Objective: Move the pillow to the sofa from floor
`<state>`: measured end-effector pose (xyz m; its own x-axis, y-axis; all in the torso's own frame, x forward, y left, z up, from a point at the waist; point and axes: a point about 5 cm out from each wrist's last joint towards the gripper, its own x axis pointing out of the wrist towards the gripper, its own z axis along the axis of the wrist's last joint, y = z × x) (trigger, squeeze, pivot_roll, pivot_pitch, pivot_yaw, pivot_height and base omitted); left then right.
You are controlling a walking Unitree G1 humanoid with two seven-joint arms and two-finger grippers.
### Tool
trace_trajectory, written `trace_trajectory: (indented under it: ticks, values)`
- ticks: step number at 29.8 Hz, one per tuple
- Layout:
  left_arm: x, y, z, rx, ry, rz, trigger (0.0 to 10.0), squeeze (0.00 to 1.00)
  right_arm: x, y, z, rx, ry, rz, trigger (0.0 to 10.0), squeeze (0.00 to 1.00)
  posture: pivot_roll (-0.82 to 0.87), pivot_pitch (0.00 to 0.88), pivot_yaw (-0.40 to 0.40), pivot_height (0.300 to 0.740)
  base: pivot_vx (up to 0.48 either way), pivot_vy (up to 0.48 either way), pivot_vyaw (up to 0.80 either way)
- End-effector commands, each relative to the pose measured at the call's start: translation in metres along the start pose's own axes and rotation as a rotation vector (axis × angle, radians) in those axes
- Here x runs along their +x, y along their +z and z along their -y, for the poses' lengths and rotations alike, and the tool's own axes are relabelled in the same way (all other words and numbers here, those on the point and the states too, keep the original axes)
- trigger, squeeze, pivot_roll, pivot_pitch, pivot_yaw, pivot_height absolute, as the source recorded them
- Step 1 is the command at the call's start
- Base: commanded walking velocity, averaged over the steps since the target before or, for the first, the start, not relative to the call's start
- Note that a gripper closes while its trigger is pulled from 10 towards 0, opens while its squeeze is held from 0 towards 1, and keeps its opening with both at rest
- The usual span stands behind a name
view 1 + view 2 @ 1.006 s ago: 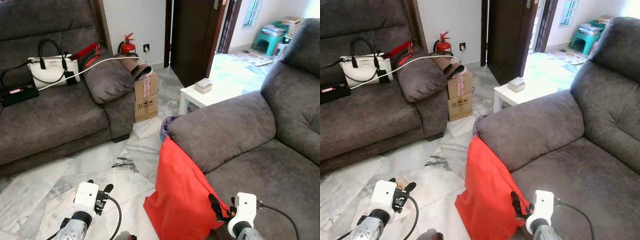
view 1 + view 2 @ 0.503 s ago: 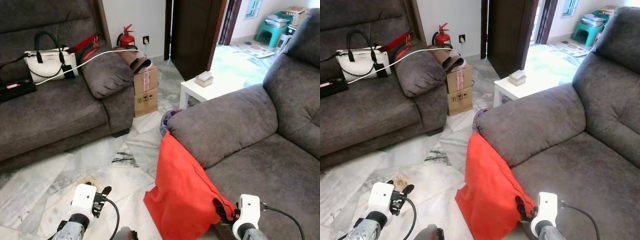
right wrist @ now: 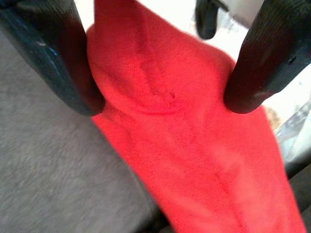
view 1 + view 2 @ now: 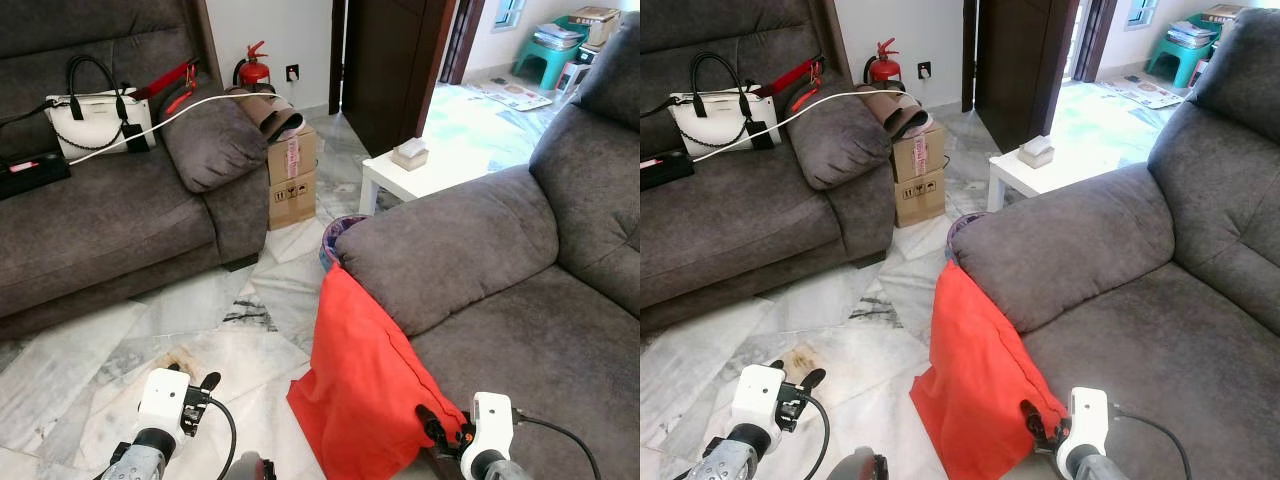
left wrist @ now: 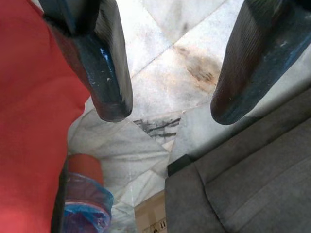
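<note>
At lower centre, both grippers' fingers are spread; the right gripper straddling the red fabric pillow's corner could pinch too little, letting it slip.

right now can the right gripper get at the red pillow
Probably yes. The right gripper is open with the red pillow directly between its fingers, leaning against the sofa, and nothing lies between them.

pillow: red | sofa: grey | floor: white marble (grey-veined) | handbag: white
</note>
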<state>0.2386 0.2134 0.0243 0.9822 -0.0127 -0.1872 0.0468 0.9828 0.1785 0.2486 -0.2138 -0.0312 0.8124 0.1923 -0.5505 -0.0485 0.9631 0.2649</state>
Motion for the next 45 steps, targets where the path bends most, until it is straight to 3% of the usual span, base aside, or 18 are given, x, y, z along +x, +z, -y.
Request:
trace_trajectory:
  ticks: [1,7,25,30,31,32,33,39,45]
  values:
    - [-0.004,-0.005,0.0,0.01,-0.017,-0.028,10.0,0.0,-0.003,-0.01,0.001,0.001,0.018,-0.051,10.0,0.0,0.06,0.08,0.033,0.646,0.0,0.0,0.0]
    - [-0.004,-0.004,0.001,0.01,-0.018,-0.025,10.0,0.0,-0.003,-0.011,0.0,0.018,0.014,-0.039,10.0,0.0,0.07,0.063,0.03,0.646,0.0,0.0,0.0]
    - [-0.005,0.004,-0.004,0.028,-0.023,-0.008,10.0,0.0,0.009,-0.012,-0.024,0.058,-0.02,-0.013,10.0,0.0,0.1,0.115,0.055,0.646,0.0,0.0,0.0]
    - [-0.006,0.005,-0.006,0.042,-0.026,-0.008,10.0,0.0,0.012,-0.006,-0.03,0.093,-0.029,0.044,10.0,0.0,0.1,0.126,0.058,0.646,0.0,0.0,0.0]
    - [-0.006,0.005,-0.007,0.043,-0.027,-0.009,10.0,0.0,0.013,-0.006,-0.031,0.089,-0.029,0.044,5.7,0.0,0.11,0.129,0.063,0.646,0.0,0.0,0.0]
    - [-0.007,0.006,-0.007,0.044,-0.028,-0.009,10.0,0.0,0.014,-0.006,-0.033,0.081,-0.034,0.042,4.2,0.0,0.11,0.131,0.064,0.646,0.0,0.0,0.0]
    - [-0.007,0.006,-0.007,0.045,-0.029,-0.009,10.0,0.0,0.014,-0.006,-0.033,0.088,-0.033,0.047,0.0,0.0,0.11,0.136,0.064,0.646,0.0,0.0,0.0]
    - [-0.008,0.008,-0.008,0.054,-0.036,-0.008,10.0,0.0,0.016,-0.008,-0.042,0.11,-0.017,0.057,0.0,0.0,0.12,0.148,0.067,0.646,0.0,0.0,0.0]
    - [-0.009,0.008,-0.008,0.058,-0.039,-0.01,10.0,0.0,0.014,-0.009,-0.039,0.092,-0.051,0.057,0.0,0.0,0.12,0.159,0.067,0.646,0.0,0.0,0.0]
